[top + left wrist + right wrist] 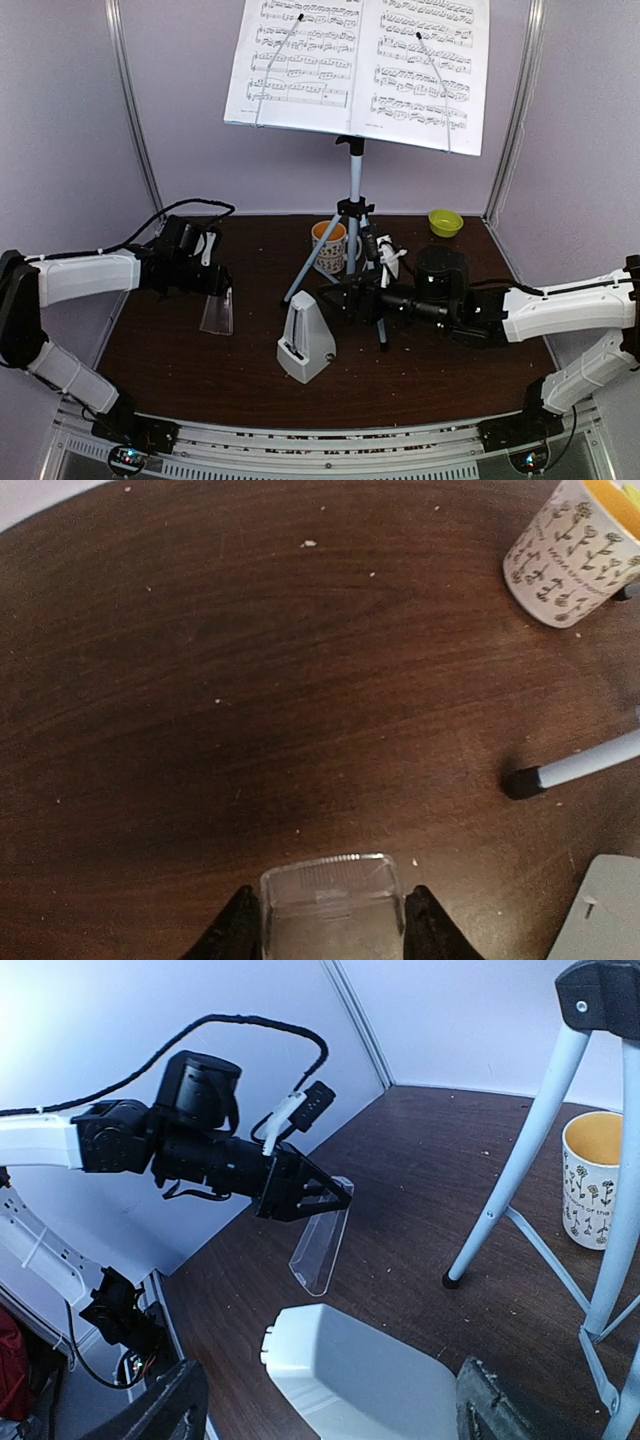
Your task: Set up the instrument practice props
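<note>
Two arms work at a dark wooden table (180, 370), with the music stand (355, 180) set up at the back.
The stand rises on its light blue tripod at the rear middle of the table, and the sheet-music pages (300, 60) lie side by side on its desk, each under a thin wire retainer. The left gripper (217, 283) is clamped on the top of the clear cover (217, 312), which hangs tilted over the left half of the table; I cannot tell whether its lower edge touches the wood. The right gripper (335, 298) has its fingers spread wide, just to the right of the white metronome (305, 345), which stands uncovered at front centre. A patterned mug (329, 245) sits among the tripod legs, and a small green bowl (445, 222) sits in the far right corner.
</note>
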{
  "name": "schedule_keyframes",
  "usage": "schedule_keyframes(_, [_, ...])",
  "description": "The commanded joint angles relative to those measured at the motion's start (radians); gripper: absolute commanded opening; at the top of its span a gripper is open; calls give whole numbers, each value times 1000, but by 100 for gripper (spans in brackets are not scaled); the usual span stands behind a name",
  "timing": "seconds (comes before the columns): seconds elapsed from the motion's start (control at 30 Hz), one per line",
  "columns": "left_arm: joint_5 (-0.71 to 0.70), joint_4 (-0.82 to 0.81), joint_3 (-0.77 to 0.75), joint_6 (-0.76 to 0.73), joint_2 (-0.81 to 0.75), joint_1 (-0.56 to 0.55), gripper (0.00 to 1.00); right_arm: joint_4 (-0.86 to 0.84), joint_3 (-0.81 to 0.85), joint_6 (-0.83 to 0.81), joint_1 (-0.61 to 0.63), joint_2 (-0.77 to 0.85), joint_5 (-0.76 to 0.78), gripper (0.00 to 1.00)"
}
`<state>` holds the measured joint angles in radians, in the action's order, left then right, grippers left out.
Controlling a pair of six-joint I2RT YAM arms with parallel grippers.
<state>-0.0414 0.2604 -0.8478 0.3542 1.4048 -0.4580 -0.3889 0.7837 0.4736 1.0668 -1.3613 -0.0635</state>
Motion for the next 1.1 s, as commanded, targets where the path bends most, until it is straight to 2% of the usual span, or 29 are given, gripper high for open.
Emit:
schedule_keyframes(0.0, [86,29,-73,7,123,47,25,27,-57,-3,4,46,16,86])
schedule_keyframes(0.1, [89,33,-112,5,193,54,30,28,-78,2,7,54,18,86])
schedule_keyframes(0.17, [88,29,-132,4,225,55,36,34,-88,4,9,56,18,86])
schedule_keyframes(0.33, [63,16,-143,-5,234,57,67,44,-128,8,23,59,28,86])
schedule_keyframes(0.4, [54,20,-141,-13,216,57,83,48,-145,11,32,64,34,86])
schedule_keyframes(0.47, [56,4,-123,-21,176,57,89,55,-159,12,44,67,48,85])
schedule_keyframes(0.6, [115,-102,-7,-57,31,21,85,74,-170,17,77,42,92,79])
schedule_keyframes(0.73, [144,-200,103,-80,-49,-64,69,79,-156,22,98,4,142,65])
schedule_keyframes(0.87, [208,-337,203,-33,-45,-125,48,86,-115,24,101,-51,167,45])
schedule_keyframes(0.97, [216,-403,232,-23,-24,-179,40,90,-80,22,100,-100,173,35])
schedule_keyframes(1.07, [235,-483,249,-4,2,-215,37,88,-54,24,101,-140,184,28])
